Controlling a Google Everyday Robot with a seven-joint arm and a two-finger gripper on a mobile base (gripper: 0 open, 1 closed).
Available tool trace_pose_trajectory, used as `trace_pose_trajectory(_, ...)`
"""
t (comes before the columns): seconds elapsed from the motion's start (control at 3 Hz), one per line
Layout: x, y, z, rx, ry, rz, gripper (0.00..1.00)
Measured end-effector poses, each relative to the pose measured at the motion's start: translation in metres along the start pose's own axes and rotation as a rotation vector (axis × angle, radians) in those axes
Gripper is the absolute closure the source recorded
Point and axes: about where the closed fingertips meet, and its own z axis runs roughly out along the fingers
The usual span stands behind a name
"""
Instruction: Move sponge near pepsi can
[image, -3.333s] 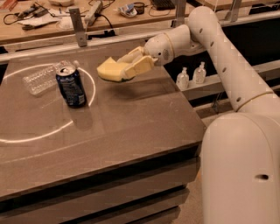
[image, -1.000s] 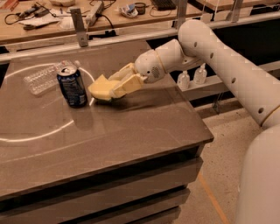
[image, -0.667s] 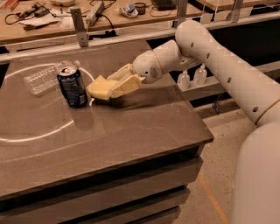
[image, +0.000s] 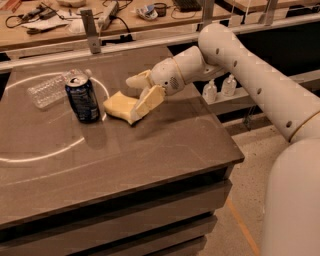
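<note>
i am holding my gripper (image: 135, 97) at the centre of the frame with the fingers apart. the sponge (image: 119, 106) is lying on the table (image: 150, 160), just right of the pepsi can (image: 82, 98), so i am judging it near enough.

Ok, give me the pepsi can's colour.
The pepsi can is dark blue, silver-topped, in the camera view; end effector at the sponge beside it.

Dim warm light, soft shadow under the claw (image: 132, 99) at the sponge (image: 117, 105)
</note>
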Motion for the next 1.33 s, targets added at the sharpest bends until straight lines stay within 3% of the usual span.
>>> trace_pose_trajectory(0.33, 0.001, -0.006, -0.008, 0.041, -0.028, 0.013, 0.0)
trace_pose_trajectory(0.67, 0.002, -0.022, -0.034, 0.149, -0.062, 0.027, 0.0)
trace_pose_trajectory(1.0, 0.003, -0.046, -0.068, 0.316, -0.085, 0.042, 0.0)
trace_pose_trajectory(1.33, 0.003, -0.046, -0.068, 0.316, -0.085, 0.042, 0.0)
